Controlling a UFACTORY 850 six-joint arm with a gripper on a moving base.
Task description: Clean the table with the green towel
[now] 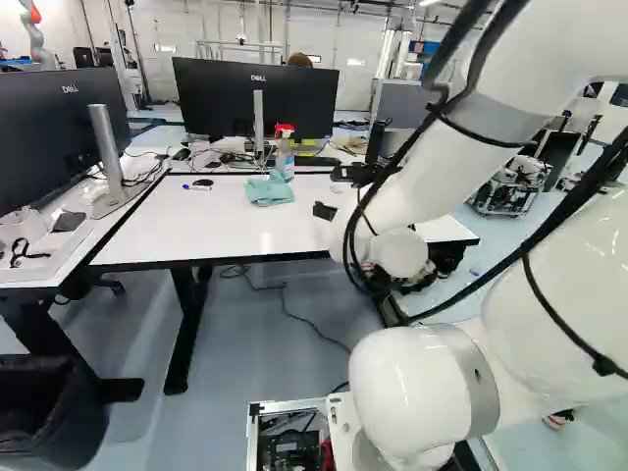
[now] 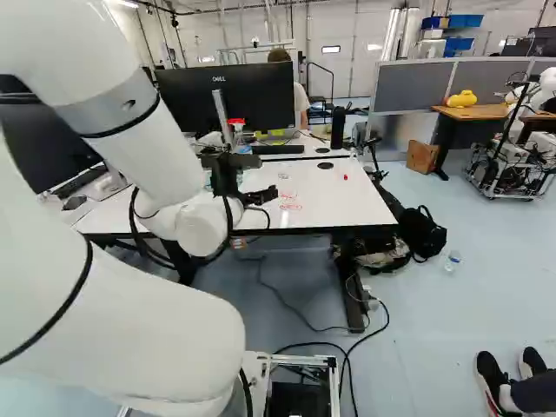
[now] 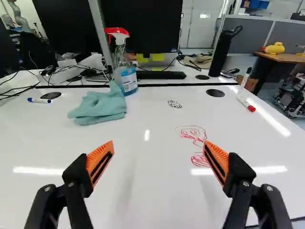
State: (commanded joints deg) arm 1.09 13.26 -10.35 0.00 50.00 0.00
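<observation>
– Gripper (image 3: 158, 145) open, empty. Where's the towel (image 3: 100, 107)?
– Crumpled on the table (image 3: 143, 191), beside the spray bottle (image 3: 128, 78)
– Any wiping done?
– None, I'd judge: red scribbles (image 3: 191, 134) and a black scribble (image 3: 175, 104) await

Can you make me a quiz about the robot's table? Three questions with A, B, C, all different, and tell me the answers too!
1. Where is the green towel?
A) on the floor
B) on a keyboard
C) beside the spray bottle

2. How many markers lie on the white table?
A) two
B) five
C) none

3. How is the gripper?
A) shut on a marker
B) open
C) shut on the towel

Answers:
1 C: it lies crumpled right by the bottle.
2 A: one is blue, one has a red cap.
3 B: its fingers stand wide apart, holding nothing.
</observation>
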